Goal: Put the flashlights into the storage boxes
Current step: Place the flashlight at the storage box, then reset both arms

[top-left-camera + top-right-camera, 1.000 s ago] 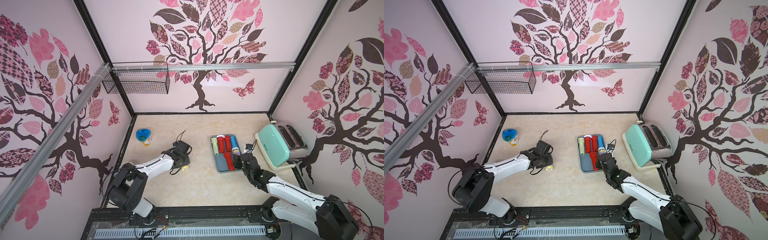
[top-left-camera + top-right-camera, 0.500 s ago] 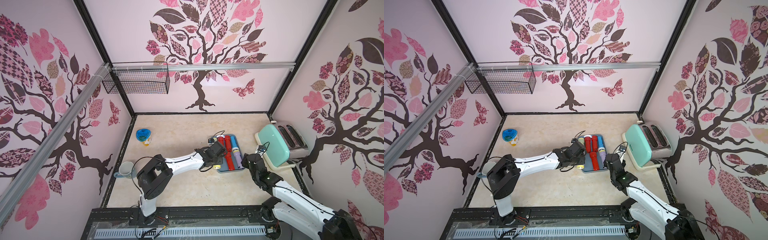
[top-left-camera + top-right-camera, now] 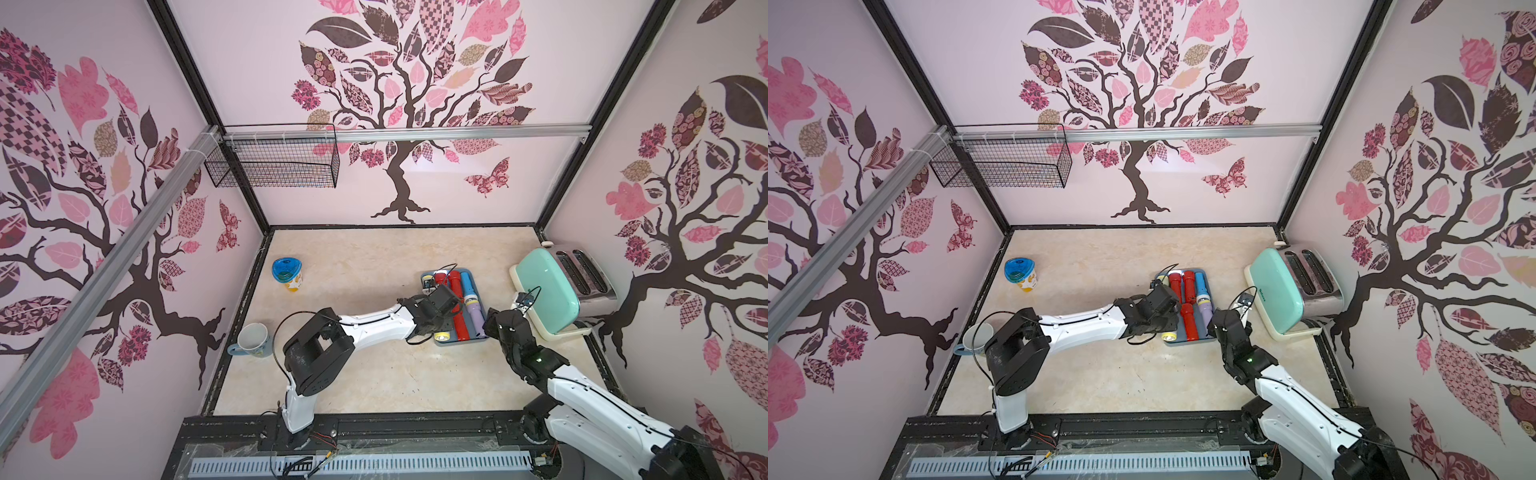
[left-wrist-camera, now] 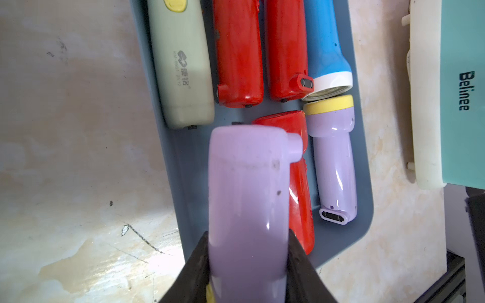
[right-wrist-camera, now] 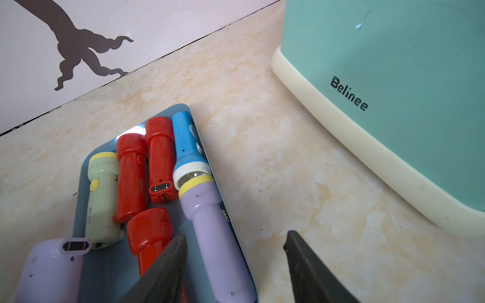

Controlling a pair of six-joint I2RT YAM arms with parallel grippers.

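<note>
The slate-blue storage box (image 3: pixel 461 341) lies right of the table's middle. In it lie a pale green flashlight (image 4: pixel 183 65), three red ones (image 4: pixel 237 52), a blue-and-white one (image 4: pixel 325 47) and a lilac one with a yellow head (image 4: pixel 333 162). My left gripper (image 4: pixel 248 233) is shut on a second lilac flashlight (image 4: pixel 248 183) and holds it over the box's near left part; its yellow head (image 3: pixel 441 336) shows below the wrist. My right gripper (image 5: pixel 236 234) is open and holds nothing. It hangs just right of the box, beside the lying lilac flashlight (image 5: pixel 217 236).
A mint-green toaster (image 3: pixel 548 299) stands close to the right of the box and my right arm. A blue-lidded yellow jar (image 3: pixel 286 274) and a mug (image 3: pixel 251 338) stand by the left wall. A black wire basket (image 3: pixel 274 162) hangs on the back rail.
My left arm has swung right from the table's middle to the box with the lilac flashlight in its grip. My right gripper has opened wider and drawn back slightly from the box.
</note>
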